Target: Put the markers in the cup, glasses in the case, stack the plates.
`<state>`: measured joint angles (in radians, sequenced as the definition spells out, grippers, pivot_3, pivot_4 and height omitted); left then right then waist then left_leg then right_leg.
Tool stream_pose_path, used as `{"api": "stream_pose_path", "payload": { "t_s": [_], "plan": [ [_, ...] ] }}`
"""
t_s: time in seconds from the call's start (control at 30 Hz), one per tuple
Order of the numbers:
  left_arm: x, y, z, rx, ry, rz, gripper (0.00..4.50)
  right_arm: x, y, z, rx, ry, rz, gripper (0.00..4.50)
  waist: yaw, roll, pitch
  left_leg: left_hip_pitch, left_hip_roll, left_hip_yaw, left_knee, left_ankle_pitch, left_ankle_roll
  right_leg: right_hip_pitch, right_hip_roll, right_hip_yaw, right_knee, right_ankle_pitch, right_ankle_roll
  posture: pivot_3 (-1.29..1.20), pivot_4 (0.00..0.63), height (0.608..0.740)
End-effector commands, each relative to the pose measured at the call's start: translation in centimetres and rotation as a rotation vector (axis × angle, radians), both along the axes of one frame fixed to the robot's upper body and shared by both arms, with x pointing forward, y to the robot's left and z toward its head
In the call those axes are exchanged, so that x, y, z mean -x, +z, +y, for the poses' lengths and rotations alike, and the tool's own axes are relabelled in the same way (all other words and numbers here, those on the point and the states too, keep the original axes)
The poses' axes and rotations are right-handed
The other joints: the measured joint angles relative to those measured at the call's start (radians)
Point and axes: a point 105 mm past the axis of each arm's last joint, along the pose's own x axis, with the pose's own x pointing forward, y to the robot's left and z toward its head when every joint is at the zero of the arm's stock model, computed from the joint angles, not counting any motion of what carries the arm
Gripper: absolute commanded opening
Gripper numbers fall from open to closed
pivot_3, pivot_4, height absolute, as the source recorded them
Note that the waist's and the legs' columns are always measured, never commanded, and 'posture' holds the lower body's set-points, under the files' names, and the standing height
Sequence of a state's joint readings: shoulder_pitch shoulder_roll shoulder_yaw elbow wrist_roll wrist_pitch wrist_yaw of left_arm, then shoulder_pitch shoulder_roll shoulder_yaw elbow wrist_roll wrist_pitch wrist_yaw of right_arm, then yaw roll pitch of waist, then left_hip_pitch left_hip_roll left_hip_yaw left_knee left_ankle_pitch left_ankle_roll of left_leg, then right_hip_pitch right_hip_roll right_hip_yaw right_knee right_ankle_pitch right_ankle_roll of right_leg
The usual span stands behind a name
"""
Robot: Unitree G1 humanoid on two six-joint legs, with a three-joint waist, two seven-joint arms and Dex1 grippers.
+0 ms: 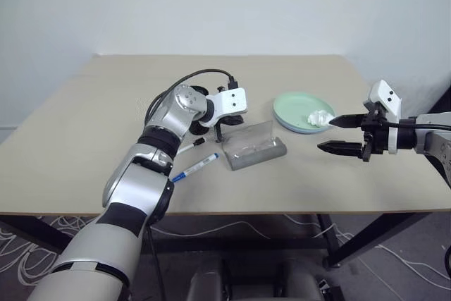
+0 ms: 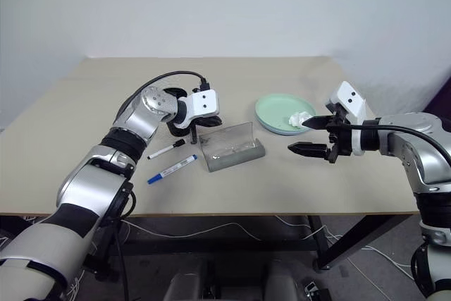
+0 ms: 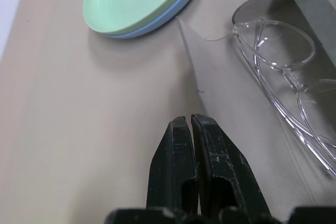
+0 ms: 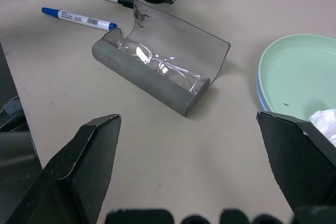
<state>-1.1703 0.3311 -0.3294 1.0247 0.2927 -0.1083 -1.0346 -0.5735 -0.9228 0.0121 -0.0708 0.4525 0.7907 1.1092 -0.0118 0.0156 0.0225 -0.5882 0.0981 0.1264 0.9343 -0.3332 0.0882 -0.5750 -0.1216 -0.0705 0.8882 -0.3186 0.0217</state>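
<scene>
Glasses (image 4: pixel 160 65) in open case (image 4: pixel 157 85) beside shut, empty left gripper (image 3: pixel 188 129); right gripper (image 1: pixel 340 134) wide

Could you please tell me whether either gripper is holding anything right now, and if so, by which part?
Nothing is held. The left gripper is shut on nothing above the table; the right gripper hangs open, empty, beside the plates.

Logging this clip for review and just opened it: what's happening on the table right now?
A two-armed robot is tidying a table. The glasses already lie in the open grey case, and the green plate sits on the blue one with a crumpled tissue on top. The left gripper is shut and empty above the case's lid. The right gripper hangs open near the plates. Both markers lie on the table; the black cup is mostly hidden behind the left arm.
</scene>
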Motion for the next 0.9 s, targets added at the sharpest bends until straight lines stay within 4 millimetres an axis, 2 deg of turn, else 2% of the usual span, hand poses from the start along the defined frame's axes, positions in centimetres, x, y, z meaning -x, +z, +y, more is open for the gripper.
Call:
{"api": "stream_pose_path", "payload": {
  "t_s": [0.03,0.3,0.5,0.63,0.8,0.9],
  "plan": [
    [-0.1,1.6,-0.8,0.026,-0.034,-0.052,0.04,0.2,1.3,0.3,-0.011,0.013,-0.050,4.50,0.000,0.000,0.000,0.000,0.000,0.000,0.000,0.000,0.000,0.000,0.000,0.000,0.000,0.000,0.000,0.00,0.000,0.639],
    [-0.6,1.0,-0.9,0.025,0.006,-0.070,0.04,0.2,1.3,0.4,-0.011,0.014,-0.047,4.50,0.000,0.000,0.000,0.000,0.000,0.000,0.000,0.000,0.000,0.000,0.000,0.000,0.000,0.000,0.000,0.00,0.000,0.639],
    [-1.7,0.7,-0.9,0.058,0.115,-0.105,0.04,0.3,1.3,0.5,-0.013,0.014,-0.045,4.50,0.000,0.000,0.000,0.000,0.000,0.000,0.000,0.000,0.000,0.000,0.000,0.000,0.000,0.000,0.000,0.00,0.000,0.639],
    [-2.2,0.3,-0.2,0.072,0.188,-0.098,0.04,0.3,1.3,0.5,-0.015,0.013,-0.046,4.50,0.000,0.000,0.000,0.000,0.000,0.000,0.000,0.000,0.000,0.000,0.000,0.000,0.000,0.000,0.000,0.00,0.000,0.639],
    [-2.1,-0.6,0.1,0.054,0.198,-0.075,0.04,0.3,1.3,0.5,-0.016,0.011,-0.047,4.50,0.000,0.000,0.000,0.000,0.000,0.000,0.000,0.000,0.000,0.000,0.000,0.000,0.000,0.000,0.000,0.00,0.000,0.639],
    [-1.4,-1.5,-0.4,0.041,0.137,-0.040,0.04,0.3,1.3,0.4,-0.015,0.007,-0.048,4.50,0.001,0.000,0.000,0.000,0.000,0.000,0.000,0.000,0.000,0.000,0.000,0.000,0.000,0.000,0.000,0.00,0.000,0.639]
  ]
}}
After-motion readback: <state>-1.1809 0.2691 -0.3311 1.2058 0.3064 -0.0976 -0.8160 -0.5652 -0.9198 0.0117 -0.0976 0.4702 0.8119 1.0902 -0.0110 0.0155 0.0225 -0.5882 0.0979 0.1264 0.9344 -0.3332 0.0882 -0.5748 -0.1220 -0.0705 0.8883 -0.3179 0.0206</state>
